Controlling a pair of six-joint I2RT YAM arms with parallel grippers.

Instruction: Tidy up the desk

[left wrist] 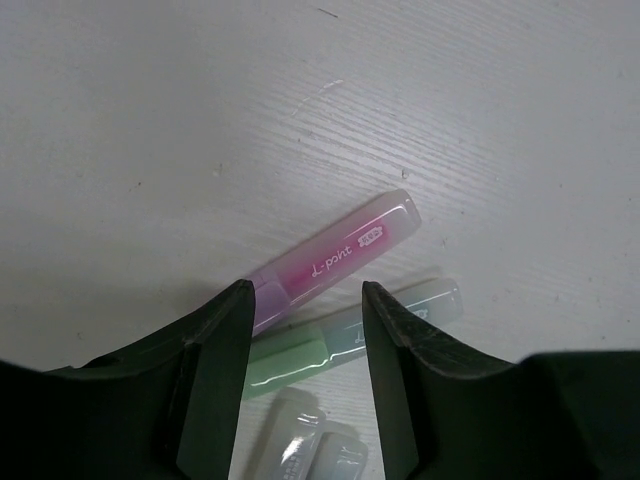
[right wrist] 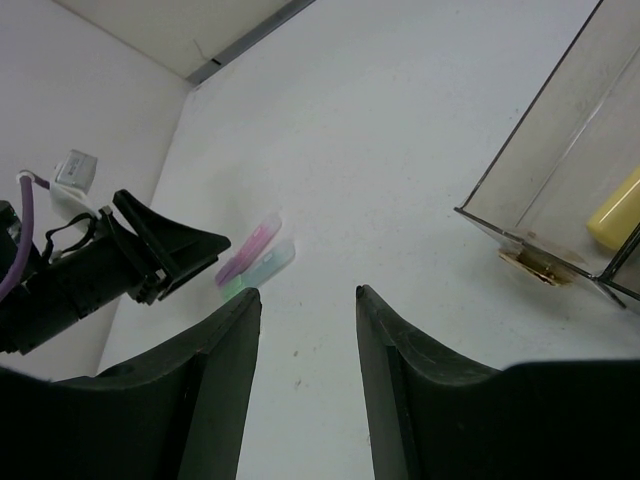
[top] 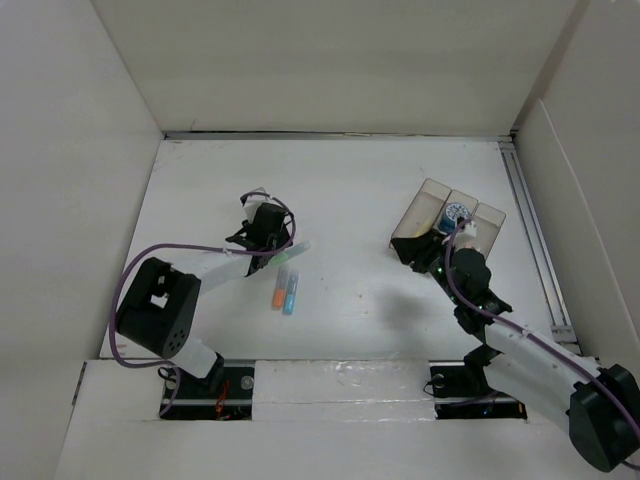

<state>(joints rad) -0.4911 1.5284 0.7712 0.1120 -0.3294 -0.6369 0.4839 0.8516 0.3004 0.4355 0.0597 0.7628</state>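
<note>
The white desk point(top: 360, 190) holds several highlighters. In the left wrist view a pink highlighter point(left wrist: 335, 258) and a green one point(left wrist: 350, 335) lie side by side just beyond my fingertips. My left gripper point(left wrist: 305, 300) is open and empty, hovering over them. From above, it point(top: 268, 245) sits at the green highlighter point(top: 287, 254), with an orange point(top: 278, 290) and a blue one point(top: 290, 294) nearer me. My right gripper point(right wrist: 308, 295) is open and empty, well above bare desk beside the translucent tray point(top: 433, 192).
The three-compartment tray point(right wrist: 540, 150) holds a yellow item point(right wrist: 615, 210) and, from above, a blue-and-white item point(top: 455, 213). Tall white walls bound the desk. A metal rail point(top: 535, 225) runs along the right edge.
</note>
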